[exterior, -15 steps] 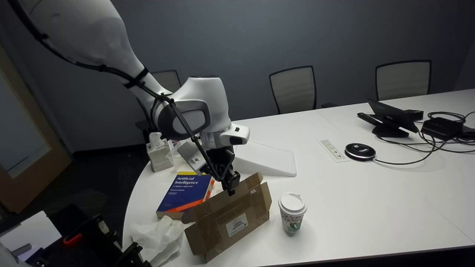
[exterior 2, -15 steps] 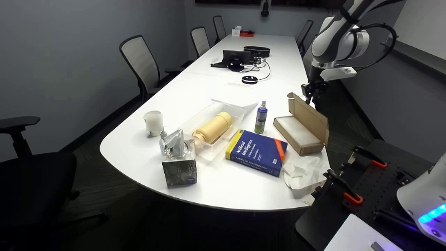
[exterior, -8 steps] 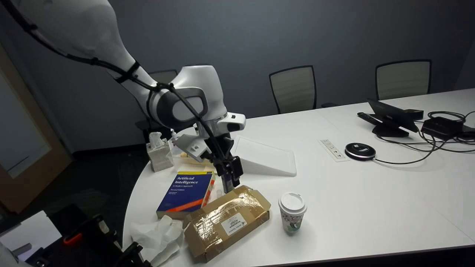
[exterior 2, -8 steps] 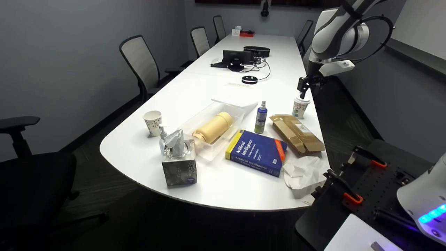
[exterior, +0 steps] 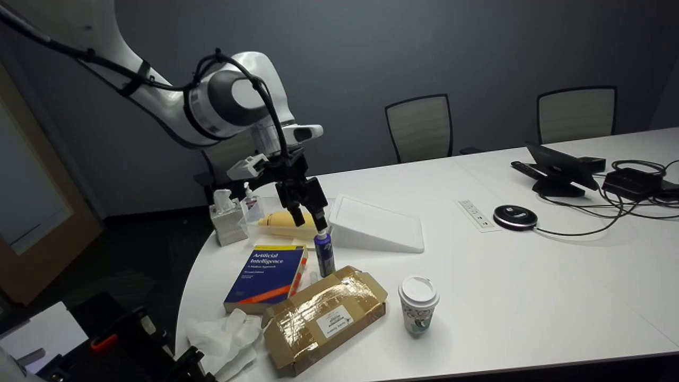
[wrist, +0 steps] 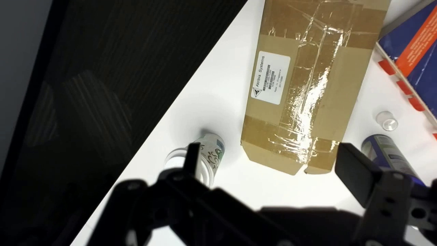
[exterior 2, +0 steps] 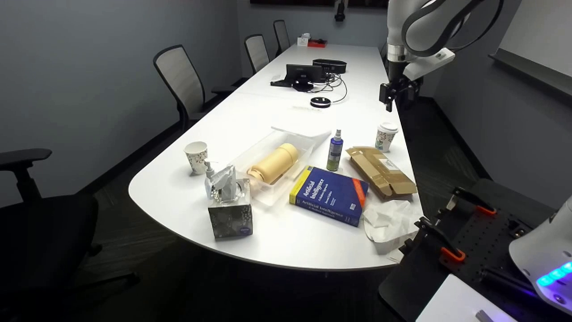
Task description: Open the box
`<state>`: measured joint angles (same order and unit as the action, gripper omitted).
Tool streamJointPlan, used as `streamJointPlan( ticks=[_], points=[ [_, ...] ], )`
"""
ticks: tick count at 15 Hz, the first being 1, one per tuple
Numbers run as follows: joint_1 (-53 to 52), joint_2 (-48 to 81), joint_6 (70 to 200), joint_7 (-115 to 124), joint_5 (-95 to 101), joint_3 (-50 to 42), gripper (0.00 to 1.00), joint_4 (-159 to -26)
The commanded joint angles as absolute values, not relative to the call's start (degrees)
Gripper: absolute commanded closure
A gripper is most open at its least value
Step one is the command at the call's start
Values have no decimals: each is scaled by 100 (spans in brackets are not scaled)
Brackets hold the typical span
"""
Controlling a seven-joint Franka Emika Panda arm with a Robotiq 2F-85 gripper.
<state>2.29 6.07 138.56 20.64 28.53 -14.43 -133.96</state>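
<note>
One box (wrist: pixel 312 82) lay closed, how snugly unclear, 1 o'clock of wide, empty gripper (wrist: pixel 268 153) (wrist view); the jaws had opened.

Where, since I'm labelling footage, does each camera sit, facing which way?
An exterior view: raised off a long side of the conference table, facing mesh chairs opposite; arm and gripper show.
An exterior view: raised off the table's rounded end, facing lengthwise; arm, gripper and robot base show.
Wrist view: on the wrist, facing down at the cardboard box; gripper fingers show.
Both exterior views share the box and Artificial Intelligence textbook.
</note>
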Motion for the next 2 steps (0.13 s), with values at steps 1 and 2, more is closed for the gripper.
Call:
streamJointPlan(
  ticks=[1,2],
  points=[
    [243,236,13288,2307,2976,-1132,0,-13404],
    [253,206,13199,2347,2973,-1053,0,-13388]
  ],
)
